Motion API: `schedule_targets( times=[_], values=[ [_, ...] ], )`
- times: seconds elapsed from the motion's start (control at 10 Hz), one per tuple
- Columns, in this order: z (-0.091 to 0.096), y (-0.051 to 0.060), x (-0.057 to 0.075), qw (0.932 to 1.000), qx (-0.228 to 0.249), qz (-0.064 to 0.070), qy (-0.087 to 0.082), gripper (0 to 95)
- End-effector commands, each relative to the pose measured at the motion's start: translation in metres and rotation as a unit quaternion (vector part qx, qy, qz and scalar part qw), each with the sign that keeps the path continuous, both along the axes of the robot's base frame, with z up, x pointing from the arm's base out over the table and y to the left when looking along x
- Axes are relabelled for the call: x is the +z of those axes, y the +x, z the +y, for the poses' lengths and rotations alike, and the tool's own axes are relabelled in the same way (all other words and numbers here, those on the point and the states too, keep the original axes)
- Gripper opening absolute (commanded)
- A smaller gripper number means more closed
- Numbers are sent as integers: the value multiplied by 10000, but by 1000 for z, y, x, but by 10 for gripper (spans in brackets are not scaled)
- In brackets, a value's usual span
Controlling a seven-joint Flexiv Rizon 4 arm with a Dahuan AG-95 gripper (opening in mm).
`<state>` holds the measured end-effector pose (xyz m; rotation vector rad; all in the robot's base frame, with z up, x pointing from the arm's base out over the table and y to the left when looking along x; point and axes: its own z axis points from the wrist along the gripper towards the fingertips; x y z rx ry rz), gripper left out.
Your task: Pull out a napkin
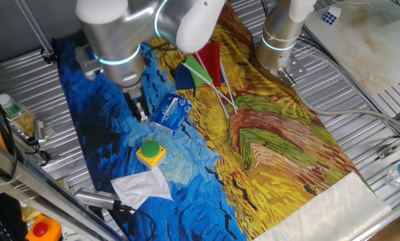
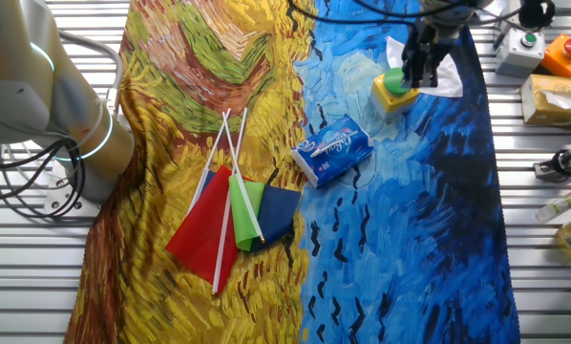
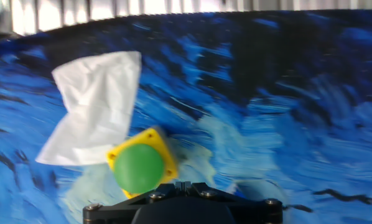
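Napkin [image 1: 141,188] lies flat, creased, on blue part of painted cloth [image 1: 273,154] covering bench, just beside yellow box with green button [image 1: 150,152], well apart from blue tissue packet [image 1: 172,111] — judged already drawn out and dropped. Gripper [image 1: 141,112] hangs beside packet; jaws carry nothing visible, they are shut. Flags [image 2: 233,215] lie unused aside.

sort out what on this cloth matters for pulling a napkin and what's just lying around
Belongs to the job:
- napkin, lying loose on the cloth
- blue tissue packet
- hand, beside the packet

Just lying about:
- yellow box with green button
- small flags on white sticks
- painted cloth
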<state>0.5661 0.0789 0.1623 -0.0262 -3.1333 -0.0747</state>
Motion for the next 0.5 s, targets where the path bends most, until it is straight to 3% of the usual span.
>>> schedule_targets(
  times=[0.1, 0.5],
  values=[
    [-1, 0, 0, 10000, 33, 49, 39, 0],
    [-1, 0, 0, 9999, 160, 10, 29, 0]
  ],
)
